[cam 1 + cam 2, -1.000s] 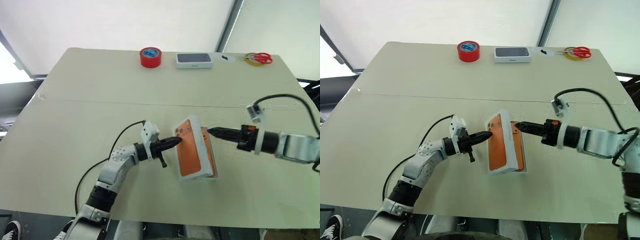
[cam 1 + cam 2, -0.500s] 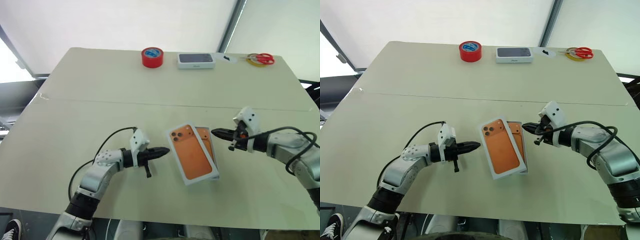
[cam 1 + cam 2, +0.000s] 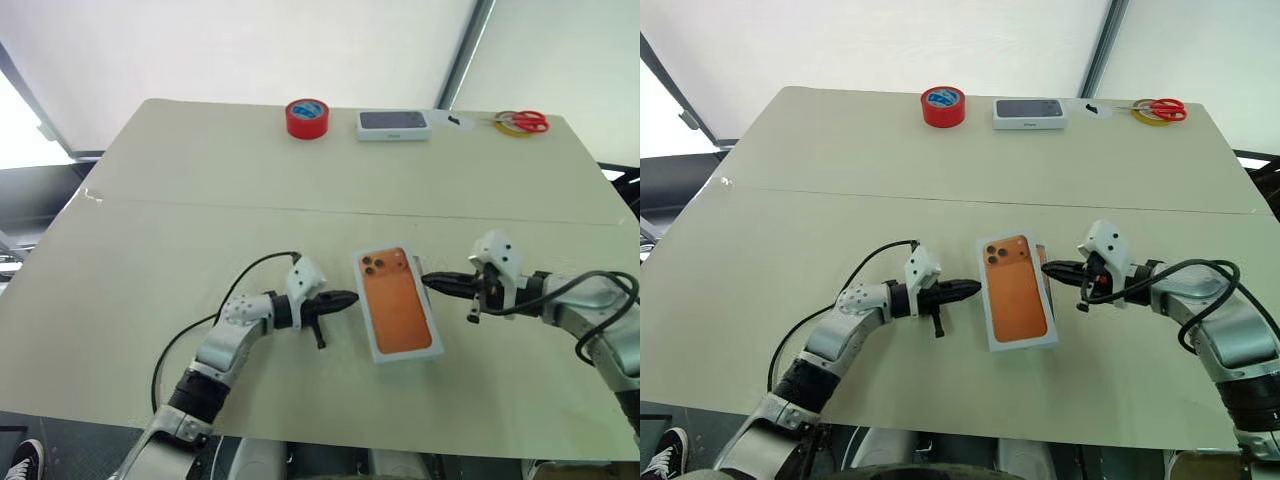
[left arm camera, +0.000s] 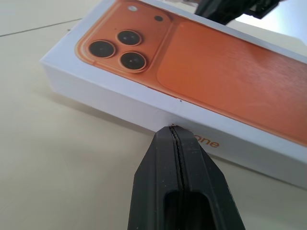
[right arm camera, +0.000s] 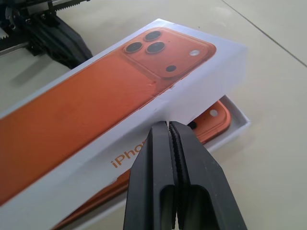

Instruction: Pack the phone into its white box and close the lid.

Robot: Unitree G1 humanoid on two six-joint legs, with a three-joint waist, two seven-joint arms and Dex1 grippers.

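Note:
The lid (image 3: 397,305), white with an orange phone picture on top, lies skewed over the white box (image 5: 238,127) near the table's front. It does not sit square, so a strip of the orange phone (image 5: 213,120) shows inside the box under the lid's raised right side. My left gripper (image 3: 350,298) is shut, and its tip rests against the lid's left long side (image 4: 158,115). My right gripper (image 3: 428,281) is also shut, with its tip at the lid's right long side (image 5: 192,100), above the box's rim.
Along the far edge of the table (image 3: 150,230) stand a red tape roll (image 3: 306,117), a closed white box with a dark top (image 3: 393,124), a small white piece (image 3: 455,121) and red-handled scissors (image 3: 520,121) on a yellow ring.
The lid, propped steeply on edge between the two gripper tips, has come down nearly flat over the box. The right gripper rolled and shut. The left tip drew back, then returned to the lid.

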